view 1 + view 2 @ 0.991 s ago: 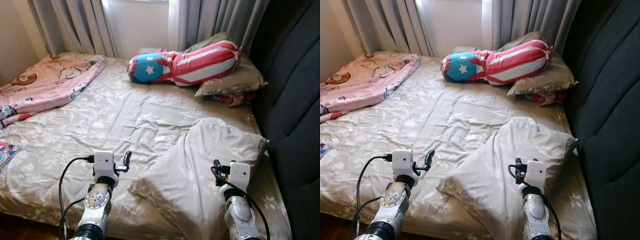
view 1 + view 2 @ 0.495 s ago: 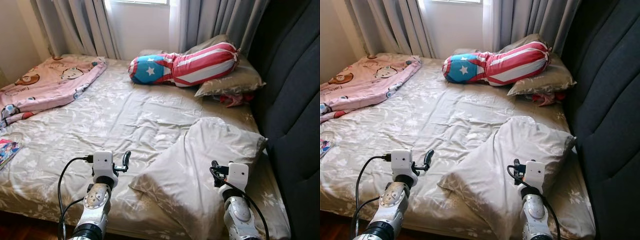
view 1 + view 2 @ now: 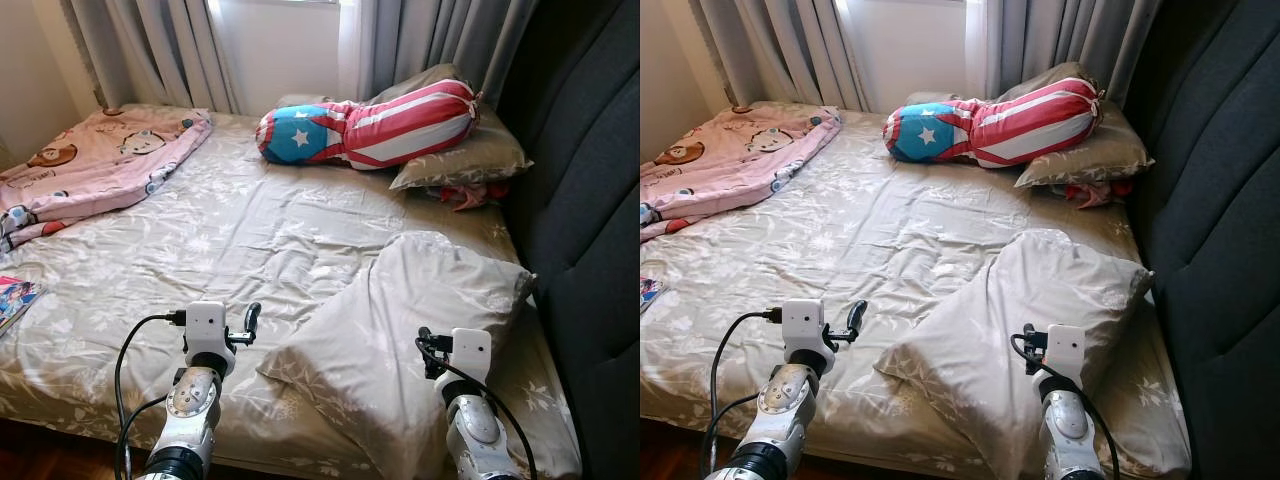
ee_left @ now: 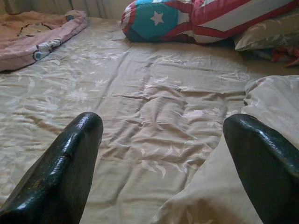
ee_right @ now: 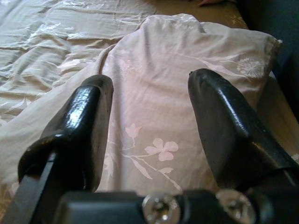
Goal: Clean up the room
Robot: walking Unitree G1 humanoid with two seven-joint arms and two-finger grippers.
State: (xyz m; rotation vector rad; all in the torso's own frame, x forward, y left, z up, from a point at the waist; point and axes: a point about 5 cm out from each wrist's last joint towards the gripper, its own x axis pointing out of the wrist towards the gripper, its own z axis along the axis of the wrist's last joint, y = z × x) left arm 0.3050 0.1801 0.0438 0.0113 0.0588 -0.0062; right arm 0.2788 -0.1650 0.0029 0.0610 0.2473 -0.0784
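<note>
A beige floral pillow [image 3: 420, 330] lies crooked on the near right of the bed [image 3: 250, 230]. My right gripper [image 5: 149, 116] hovers open just above the pillow's near end, nothing between its fingers. My left gripper [image 4: 161, 140] stands open over the wrinkled sheet, left of the pillow's corner, also holding nothing. At the head of the bed a stars-and-stripes bolster [image 3: 370, 125] rests on another beige pillow [image 3: 465, 155]. A pink cartoon blanket [image 3: 95, 165] is bunched at the far left.
A dark padded headboard [image 3: 590, 200] runs along the right side. Grey curtains [image 3: 430, 40] hang behind the bed. A red cloth [image 3: 465, 197] peeks from under the far pillow. A colourful book [image 3: 12, 298] lies at the left edge of the bed.
The view has shifted slightly, so the camera moved a little. Both grippers stay open in about the same places over the bed; the right one sits a touch lower in view.
</note>
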